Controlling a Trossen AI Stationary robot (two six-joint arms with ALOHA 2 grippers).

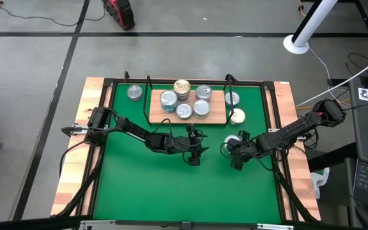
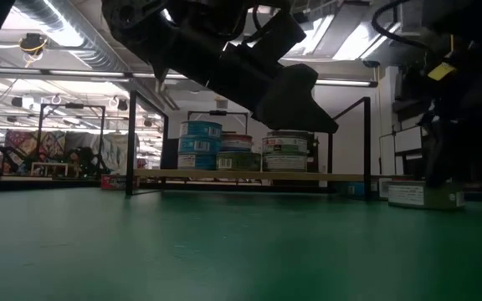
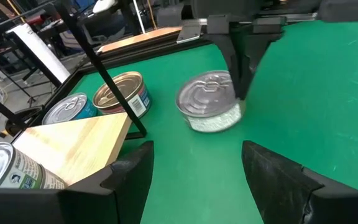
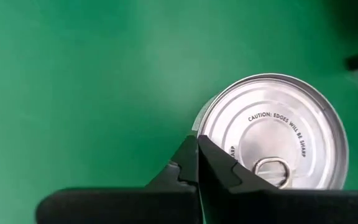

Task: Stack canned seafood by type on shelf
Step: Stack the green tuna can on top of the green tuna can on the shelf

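The shelf [image 1: 217, 112] is a light wooden board with black wire posts, and it carries several tins, one stack topped by a gold lid [image 1: 182, 85]. A silver-lidded tin [image 1: 230, 142] with a pale side label sits flat on the green mat, near the shelf's right corner. My right gripper [image 1: 235, 153] is shut and points down at that tin's rim [image 4: 197, 146]. My left gripper [image 1: 193, 152] hovers open to the left of the tin and faces it [image 3: 196, 149], touching nothing. In the low view the tin [image 2: 425, 195] stands right of the shelf [image 2: 249, 175]. My right gripper comes from above with its shut fingertips [image 3: 241, 81] at the edge of the silver lid [image 4: 219, 134], on the rim of the tin. The tin stays flat on the mat, lid up. Whether the tips press on the rim or only stand against it, I cannot tell.
Loose tins rest on the mat: a silver one [image 1: 135, 93] left of the shelf, a silver one [image 1: 232, 98] and a gold-lidded one [image 1: 237, 116] at its right end. The mat's near half [image 1: 171, 185] is bare. A black frame [image 1: 107, 128] borders the mat.
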